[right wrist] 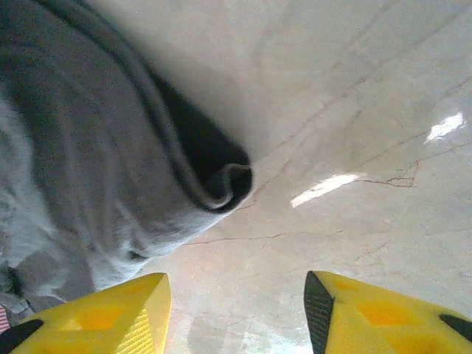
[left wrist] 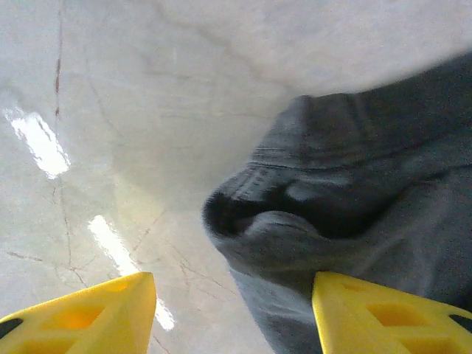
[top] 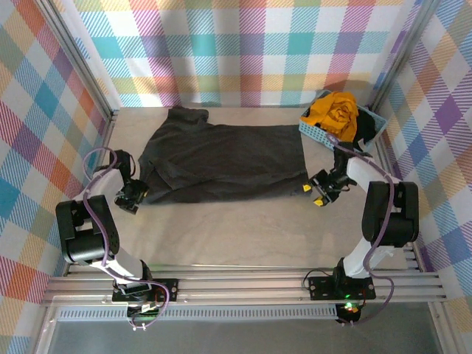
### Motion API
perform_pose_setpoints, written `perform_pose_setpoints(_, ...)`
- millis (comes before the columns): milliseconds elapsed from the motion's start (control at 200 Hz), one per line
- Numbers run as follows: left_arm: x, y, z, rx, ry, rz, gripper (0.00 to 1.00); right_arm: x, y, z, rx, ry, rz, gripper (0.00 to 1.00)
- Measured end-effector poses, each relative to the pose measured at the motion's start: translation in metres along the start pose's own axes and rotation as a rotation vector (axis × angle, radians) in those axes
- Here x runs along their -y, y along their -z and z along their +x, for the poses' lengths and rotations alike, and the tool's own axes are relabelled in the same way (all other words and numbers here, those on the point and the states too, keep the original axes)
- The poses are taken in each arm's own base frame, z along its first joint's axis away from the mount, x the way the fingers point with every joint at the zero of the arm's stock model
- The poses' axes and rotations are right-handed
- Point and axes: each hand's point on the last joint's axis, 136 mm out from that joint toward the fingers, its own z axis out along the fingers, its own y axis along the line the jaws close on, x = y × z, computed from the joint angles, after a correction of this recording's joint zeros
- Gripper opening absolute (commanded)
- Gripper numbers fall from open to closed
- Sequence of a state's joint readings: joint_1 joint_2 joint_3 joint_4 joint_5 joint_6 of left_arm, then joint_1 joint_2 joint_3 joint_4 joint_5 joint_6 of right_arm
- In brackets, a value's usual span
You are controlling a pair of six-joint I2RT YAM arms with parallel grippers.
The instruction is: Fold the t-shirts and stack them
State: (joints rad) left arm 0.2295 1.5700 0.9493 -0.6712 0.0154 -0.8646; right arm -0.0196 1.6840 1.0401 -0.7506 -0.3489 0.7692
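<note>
A charcoal-black t-shirt (top: 221, 158) lies folded lengthwise across the middle of the table. My left gripper (top: 133, 195) hovers at its near left corner, open, and its yellow fingertips (left wrist: 96, 313) straddle the rumpled corner of the cloth (left wrist: 354, 206) without pinching it. At the near right corner my right gripper (top: 318, 193) also stands open. The curled hem (right wrist: 88, 147) lies just ahead of its left fingertip (right wrist: 110, 317), with bare table between the jaws. A mustard-yellow t-shirt (top: 335, 110) sits bunched in the basket.
The light blue lattice basket (top: 313, 131) stands at the back right, close behind the right arm. Plaid walls enclose the table on three sides. The aluminium rail with both arm bases runs along the near edge.
</note>
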Motion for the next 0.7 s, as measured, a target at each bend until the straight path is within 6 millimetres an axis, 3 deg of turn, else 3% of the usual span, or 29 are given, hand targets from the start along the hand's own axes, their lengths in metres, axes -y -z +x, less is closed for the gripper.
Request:
perform_pose_setpoints(260,0.011,-0.016,-0.009,-0.004,0.023,0.047,0.51,-0.01,-0.022,-0.017,0.003,-0.062,-0.054,0.42)
perform_pose_setpoints(385,0.019,-0.024,-0.012,0.0,0.026,0.069,0.35,-0.012,-0.031,-0.022,-0.014,-0.092,-0.049,0.29)
perform_pose_setpoints(525,0.019,-0.026,-0.016,0.003,0.027,0.055,0.01,-0.016,-0.031,-0.029,-0.016,-0.099,-0.051,0.01)
perform_pose_setpoints(700,0.022,-0.02,-0.027,0.055,0.002,0.054,0.0,-0.016,-0.023,-0.041,0.056,-0.059,-0.013,0.0)
